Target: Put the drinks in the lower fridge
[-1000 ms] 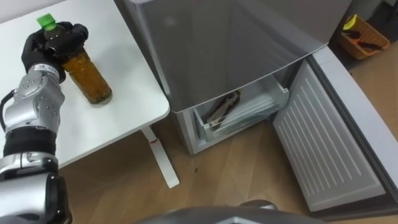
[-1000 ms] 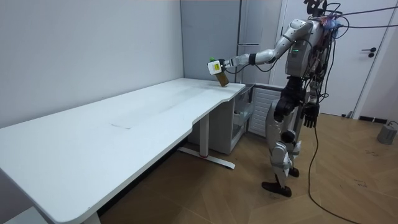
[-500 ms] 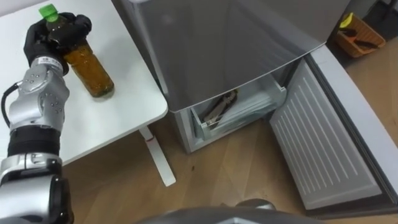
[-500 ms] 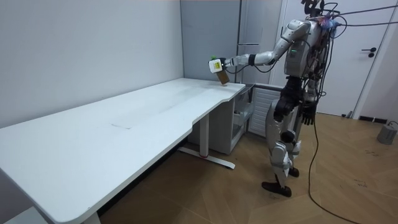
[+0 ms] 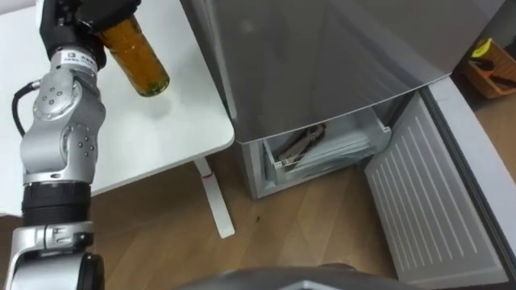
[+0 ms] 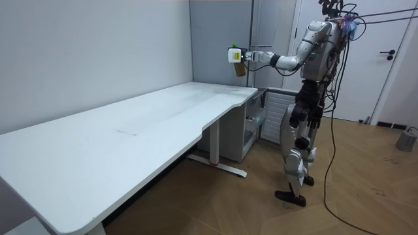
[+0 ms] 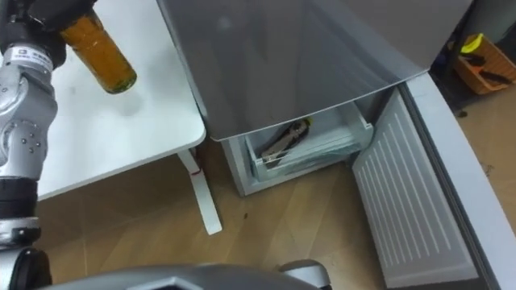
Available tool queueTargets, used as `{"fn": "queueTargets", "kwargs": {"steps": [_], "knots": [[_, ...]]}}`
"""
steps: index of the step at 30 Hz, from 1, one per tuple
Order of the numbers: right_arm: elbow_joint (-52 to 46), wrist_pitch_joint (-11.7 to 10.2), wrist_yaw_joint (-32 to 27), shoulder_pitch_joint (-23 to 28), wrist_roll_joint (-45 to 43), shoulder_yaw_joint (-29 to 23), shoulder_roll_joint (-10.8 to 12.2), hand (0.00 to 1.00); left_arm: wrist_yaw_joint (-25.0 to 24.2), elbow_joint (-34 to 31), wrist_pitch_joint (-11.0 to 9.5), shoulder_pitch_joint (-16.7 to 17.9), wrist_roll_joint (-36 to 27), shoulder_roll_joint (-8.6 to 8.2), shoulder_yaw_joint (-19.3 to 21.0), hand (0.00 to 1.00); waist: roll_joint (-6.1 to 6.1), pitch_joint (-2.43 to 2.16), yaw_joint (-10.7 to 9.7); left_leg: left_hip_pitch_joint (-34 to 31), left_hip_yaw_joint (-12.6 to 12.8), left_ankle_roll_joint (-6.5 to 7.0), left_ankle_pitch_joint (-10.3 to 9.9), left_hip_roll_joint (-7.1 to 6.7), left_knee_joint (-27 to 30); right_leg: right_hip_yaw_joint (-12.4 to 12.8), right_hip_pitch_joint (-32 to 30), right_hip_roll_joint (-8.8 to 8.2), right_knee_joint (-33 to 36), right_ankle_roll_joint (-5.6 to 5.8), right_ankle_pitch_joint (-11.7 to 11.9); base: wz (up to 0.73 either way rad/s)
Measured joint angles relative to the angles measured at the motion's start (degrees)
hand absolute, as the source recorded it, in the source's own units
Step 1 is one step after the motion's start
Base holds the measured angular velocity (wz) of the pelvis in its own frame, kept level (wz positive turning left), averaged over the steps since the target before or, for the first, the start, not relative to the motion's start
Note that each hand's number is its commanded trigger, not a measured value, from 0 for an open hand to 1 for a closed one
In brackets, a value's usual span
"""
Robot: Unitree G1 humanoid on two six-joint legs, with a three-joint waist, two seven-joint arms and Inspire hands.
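l hand (image 5: 87, 14) fingers curled round the upper part of the drink bottle (image 5: 142, 63), firm wrap; amber liquid inside, bottle tilted with its base toward the fridge. in the room view the bottle (image 6: 239, 66) is in the air, well above the white desk (image 6: 163, 114), over the desk's end by the fridge, green cap on top, not touching the desk. robot stands on the wood floor (image 5: 322, 234) past the desk end, in front of the fridge, l arm stretched out below shoulder height. grey fridge (image 5: 322, 56) just beside the desk corner (image 5: 214, 121). lower fridge door (image 5: 439, 201) swung wide open, ribbed white inner side showing. lower compartment has a clear drawer (image 5: 322, 149) w/ smth dark lying in it, can't tell what. orange basket (image 5: 498, 71) on the floor past the fridge, top right of the eye view.
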Motion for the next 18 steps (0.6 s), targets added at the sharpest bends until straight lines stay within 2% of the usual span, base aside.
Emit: {"fn": "queueTargets", "kwargs": {"steps": [3,5,8,11,13,18], "knots": [[0.04,0.77,-0.11,-0.39,-0.30,0.75,-0.03,0.00,0.00,-1.52,0.38,0.62,0.57,-0.24,0.00,1.00,0.02,0.00,0.77,-0.60,-0.39,-0.13,0.26,-0.12,0.07,-0.59,0.02,-0.03,-1.11,-0.34,-0.11,0.09],[0.03,1.21,-0.16,-0.38,-0.82,1.61,0.07,0.00,0.02,-2.92,0.89,0.88,0.81,-1.02,0.06,1.00,-0.05,-0.08,1.41,-1.53,-1.09,-0.17,0.47,-0.25,0.06,-1.11,0.01,-0.04,-1.30,-0.39,-0.08,0.19],[-0.37,1.81,-0.17,-0.47,-1.02,2.01,0.24,0.00,-0.79,-10.82,2.36,4.27,3.24,-1.97,0.04,1.00,-0.27,-0.18,1.82,-2.43,-2.38,-0.13,0.73,-0.61,0.10,-2.37,-0.76,-0.31,-1.36,-0.44,-0.05,0.20],[-0.26,1.67,-0.43,-0.49,-0.85,2.03,0.50,0.00,-2.57,-17.10,2.40,7.38,3.29,-2.00,0.01,1.00,-0.61,-0.22,3.14,-2.27,-3.28,-0.12,0.74,-0.74,-0.09,-3.31,-0.57,-0.47,-1.32,-0.43,-0.05,0.13],[-0.11,1.56,-0.52,-0.59,-0.70,2.08,0.76,0.00,-3.13,-18.81,2.40,7.56,3.30,-1.99,-0.01,1.00,-0.98,-0.03,3.74,-2.10,-4.09,-0.12,0.73,-0.85,-0.10,-4.34,0.05,-0.52,-1.35,-0.42,-0.05,0.22],[0.22,1.91,-0.56,-0.38,-0.99,2.32,0.80,0.00,-4.97,-21.79,2.41,8.28,3.18,-2.00,0.04,1.00,-1.08,-0.05,6.26,-3.06,-5.35,-0.12,0.74,-1.04,0.17,-6.08,0.13,-0.63,-1.37,-0.42,-0.05,0.15]]}}
